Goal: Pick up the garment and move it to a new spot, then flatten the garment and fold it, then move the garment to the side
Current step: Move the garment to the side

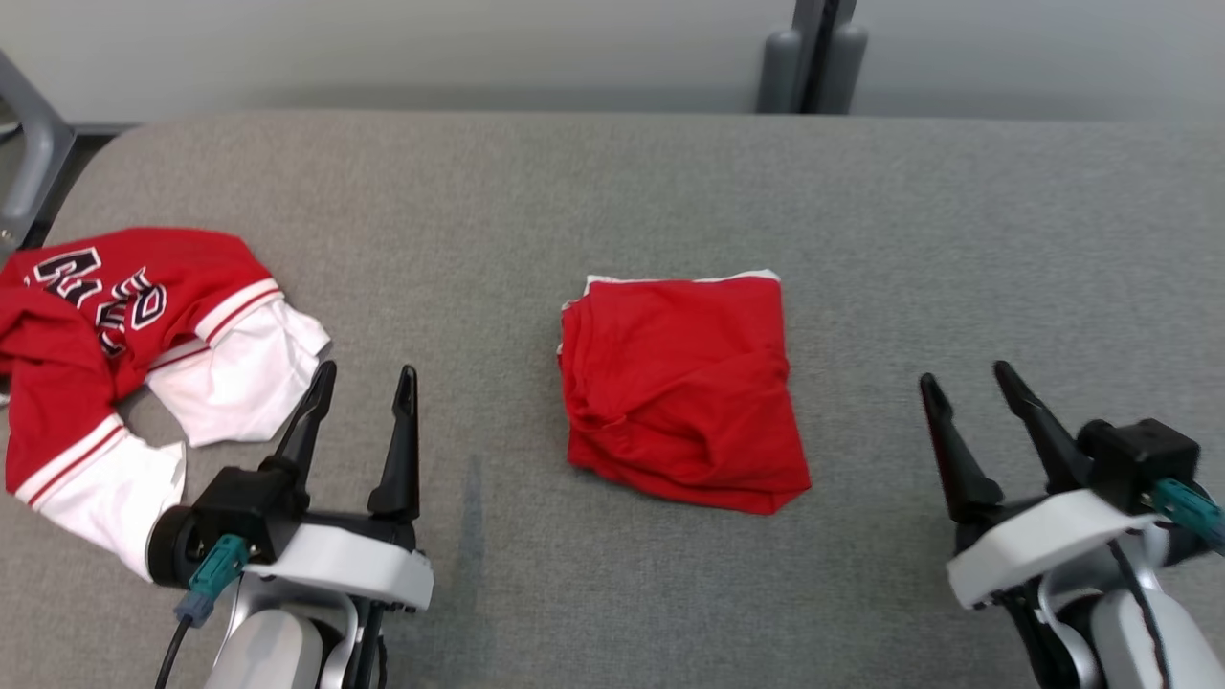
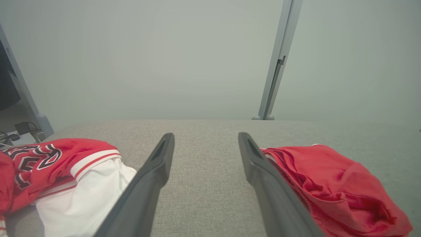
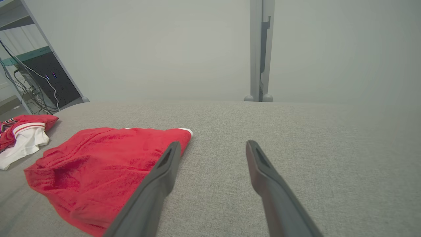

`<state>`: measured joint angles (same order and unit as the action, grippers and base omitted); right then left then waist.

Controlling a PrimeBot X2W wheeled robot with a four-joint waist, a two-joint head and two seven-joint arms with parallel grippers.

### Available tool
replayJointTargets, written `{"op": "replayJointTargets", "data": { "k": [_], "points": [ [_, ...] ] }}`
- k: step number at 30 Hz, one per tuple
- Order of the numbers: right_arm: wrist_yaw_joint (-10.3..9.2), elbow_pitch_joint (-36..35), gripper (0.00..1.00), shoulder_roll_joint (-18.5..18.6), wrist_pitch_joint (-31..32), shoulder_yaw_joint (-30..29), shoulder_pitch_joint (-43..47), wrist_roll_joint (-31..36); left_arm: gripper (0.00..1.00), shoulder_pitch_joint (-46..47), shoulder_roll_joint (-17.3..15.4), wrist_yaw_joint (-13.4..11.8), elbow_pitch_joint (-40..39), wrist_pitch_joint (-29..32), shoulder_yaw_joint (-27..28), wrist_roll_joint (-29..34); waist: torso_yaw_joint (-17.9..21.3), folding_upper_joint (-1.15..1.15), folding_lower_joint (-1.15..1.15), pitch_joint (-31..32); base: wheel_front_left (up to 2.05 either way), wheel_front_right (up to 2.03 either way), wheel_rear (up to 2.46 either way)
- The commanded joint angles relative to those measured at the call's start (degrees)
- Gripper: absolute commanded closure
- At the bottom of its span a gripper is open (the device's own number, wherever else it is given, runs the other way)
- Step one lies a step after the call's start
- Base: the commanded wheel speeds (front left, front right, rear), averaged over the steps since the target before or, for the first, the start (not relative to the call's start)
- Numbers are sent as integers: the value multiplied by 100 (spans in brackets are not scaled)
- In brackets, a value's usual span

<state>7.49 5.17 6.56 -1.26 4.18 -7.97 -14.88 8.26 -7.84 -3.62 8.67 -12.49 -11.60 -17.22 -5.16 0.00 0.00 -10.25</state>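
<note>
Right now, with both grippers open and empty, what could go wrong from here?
The folded garment is loose and rumpled along its near edge; a pinch there may lift only the top layer and undo the fold. The left gripper sits close beside the jersey, by its white sleeve, and could snag it when it moves.

grey table [image 1: 670,182] spreads ahead of the jaws. beyond it, a plain pale wall [image 2: 164,59] with a grey post [image 2: 274,75]. far left of the jaws, a dark rack [image 3: 57,79] with cables [image 3: 24,95].
</note>
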Motion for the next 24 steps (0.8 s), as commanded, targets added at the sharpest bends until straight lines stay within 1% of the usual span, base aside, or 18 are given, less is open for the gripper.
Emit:
{"op": "replayJointTargets", "data": {
  "k": [1, 3, 4, 9, 13, 18, 19, 20, 21, 22, 24],
  "points": [
    [2, 94, 0, 47, 4, 64, -135, -54, 0, 141, 16, 24, 31, -49, 0, -17, -185, 0, 0, -260, 0, 0, 0],
    [2, 324, 0, 45, 1, 284, -334, -101, 0, 280, 54, 58, 84, -92, -26, -30, -284, 0, 0, -410, 0, 0, 0],
    [2, 599, 0, 41, -19, 478, -507, -151, 0, 413, 80, 98, 158, -137, -37, -48, -381, 0, 0, -537, 0, 0, 0],
    [2, 1277, 0, 6, -74, 875, -815, -321, 0, 645, 189, 143, 302, -227, -43, -66, -575, 0, 0, -721, 0, 0, 0],
    [2, 1812, 0, -8, -44, 1107, -1003, -429, 0, 715, 233, 176, 389, -260, -25, -76, -631, 0, 0, -787, 0, 0, 0],
    [1, 2437, 0, -39, 313, 1327, -1077, -687, 0, 777, 257, 209, 441, -274, 2, -51, -627, 0, 0, -794, 0, 0, 0],
    [1, 2507, 50, -38, 359, 1362, -1087, -769, 0, 781, 264, 210, 452, -273, 10, -44, -620, 0, 0, -788, 0, 0, 0],
    [1, 2581, 69, -31, 454, 1427, -1089, -833, 0, 781, 266, 214, 451, -275, 24, -34, -609, 0, 0, -780, 0, 0, 0],
    [1, 2642, 98, -11, 494, 1489, -1104, -878, 0, 780, 272, 219, 442, -276, 36, -22, -594, 0, 0, -771, 0, 0, 0],
    [1, 2672, 100, 4, 502, 1517, -1120, -933, 0, 775, 279, 224, 432, -277, 47, -11, -579, 0, 0, -761, 0, 0, 0],
    [0, 2714, 100, 35, 571, 1628, -1166, -1044, 0, 751, 289, 236, 423, -278, 65, 12, -540, 0, 0, -733, 0, 0, 0]
  ]
}}
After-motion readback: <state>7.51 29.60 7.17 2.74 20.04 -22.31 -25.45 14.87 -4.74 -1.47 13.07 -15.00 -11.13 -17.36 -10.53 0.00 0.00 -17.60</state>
